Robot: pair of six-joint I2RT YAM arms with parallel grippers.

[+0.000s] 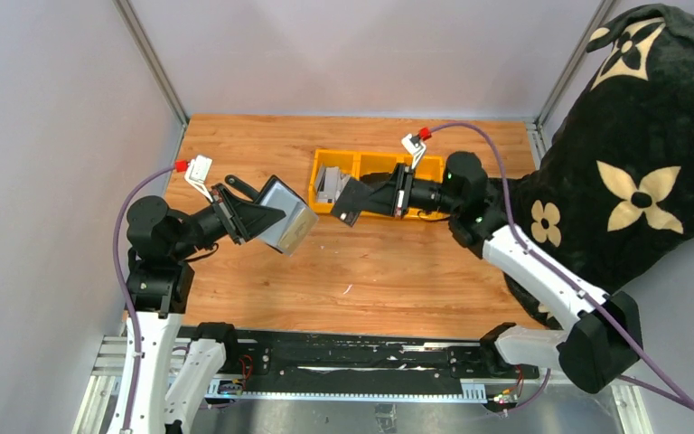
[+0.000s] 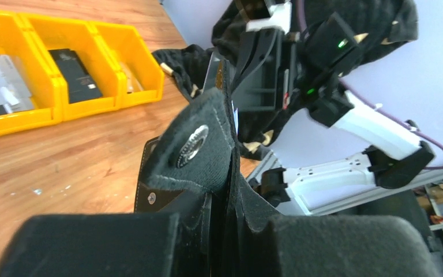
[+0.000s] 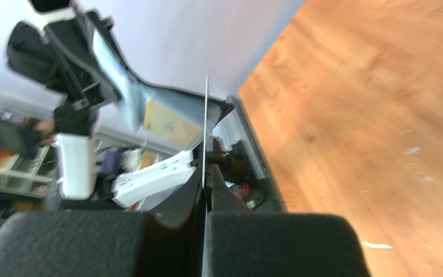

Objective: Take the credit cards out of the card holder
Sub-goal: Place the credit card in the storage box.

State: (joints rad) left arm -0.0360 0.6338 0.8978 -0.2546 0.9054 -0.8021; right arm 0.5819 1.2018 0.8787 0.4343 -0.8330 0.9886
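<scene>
My left gripper point(image 1: 265, 220) is shut on the card holder point(image 1: 287, 217), held up above the table with its grey inside facing right. In the left wrist view its black flap with the metal snap point(image 2: 191, 149) sticks up from between my pads point(image 2: 92, 242). My right gripper point(image 1: 368, 199) is shut on one thin credit card point(image 1: 351, 204), which looks dark from above and hangs clear of the holder, just in front of the yellow bins. The right wrist view shows that card edge-on point(image 3: 206, 133) between the right gripper's pads point(image 3: 277, 242). A yellowish card point(image 3: 170, 122) shows in the holder.
A row of yellow bins point(image 1: 426, 168) stands at the back of the wooden table; its left compartment holds grey cards point(image 1: 329, 183) and flat black cards lie in the middle one. A big black plush bag with cream flowers point(image 1: 651, 136) fills the right side.
</scene>
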